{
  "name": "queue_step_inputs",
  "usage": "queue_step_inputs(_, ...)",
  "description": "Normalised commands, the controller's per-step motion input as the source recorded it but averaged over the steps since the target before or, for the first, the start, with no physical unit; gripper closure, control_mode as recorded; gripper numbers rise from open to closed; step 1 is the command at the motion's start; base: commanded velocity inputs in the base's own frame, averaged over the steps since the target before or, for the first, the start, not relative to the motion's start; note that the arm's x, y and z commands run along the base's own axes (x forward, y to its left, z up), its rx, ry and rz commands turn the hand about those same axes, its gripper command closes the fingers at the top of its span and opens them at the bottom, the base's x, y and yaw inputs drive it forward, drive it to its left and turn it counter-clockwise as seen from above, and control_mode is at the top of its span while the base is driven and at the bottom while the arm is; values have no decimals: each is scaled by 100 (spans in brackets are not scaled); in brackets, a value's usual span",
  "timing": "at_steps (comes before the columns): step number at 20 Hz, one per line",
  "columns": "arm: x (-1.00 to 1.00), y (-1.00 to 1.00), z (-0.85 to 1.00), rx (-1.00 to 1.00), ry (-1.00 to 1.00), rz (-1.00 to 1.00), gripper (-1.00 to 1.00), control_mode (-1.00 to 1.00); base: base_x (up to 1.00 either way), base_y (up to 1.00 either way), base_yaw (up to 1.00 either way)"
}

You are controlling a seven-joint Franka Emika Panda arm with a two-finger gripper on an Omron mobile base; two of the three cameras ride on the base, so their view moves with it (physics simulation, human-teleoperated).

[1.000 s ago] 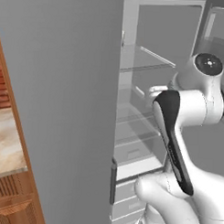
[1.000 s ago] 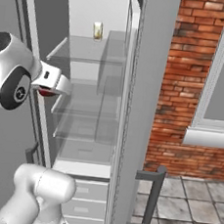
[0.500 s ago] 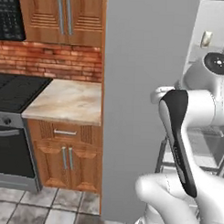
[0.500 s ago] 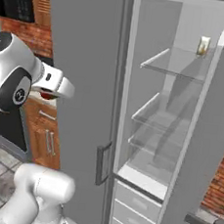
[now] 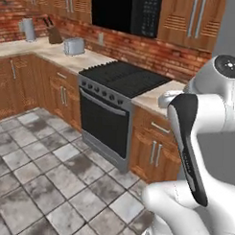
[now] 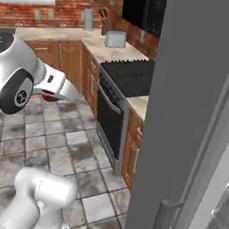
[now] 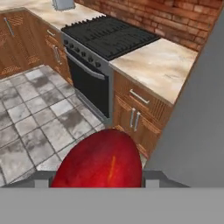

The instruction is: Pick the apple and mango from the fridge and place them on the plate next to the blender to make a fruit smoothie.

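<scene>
While your base cameras looked across the kitchen, your gripper (image 7: 98, 186) sat with its jaws pinched on a red fruit (image 7: 99, 162), which bulged up between the two dark tips at the bottom of the hand view. You could see a faint orange streak down its glossy skin, and its shape was more oval than round, so you could not say for certain whether it was the apple or the mango. From the right base view a sliver of the same red showed under the white hand, near the arm's big joint. Beyond the fruit, well below and ahead of it, lay the black stove (image 7: 107, 37) with its oven door and row of knobs, and just beside that a marble-topped counter (image 7: 159, 65) over wooden cabinets. You had the grey fridge (image 6: 196, 95) close on the right side of the right base view, its door and handle toward you. A toaster (image 5: 74, 46) stood on the far counter under the brick wall.
</scene>
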Motion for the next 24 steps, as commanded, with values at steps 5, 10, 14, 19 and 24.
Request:
queue_step_inputs(5, 0, 0, 0, 0, 0, 0, 100, 100, -12, 45, 100)
queue_step_inputs(10, 0, 0, 0, 0, 0, 0, 100, 100, -6, 46, 99)
queue_step_inputs(14, 0, 0, 0, 0, 0, 0, 100, 100, 0, 41, 91)
queue_step_inputs(19, 0, 0, 0, 0, 0, 0, 100, 100, 2, 15, 97)
queue_step_inputs(24, 0, 0, 0, 0, 0, 0, 100, 100, -11, 21, 100)
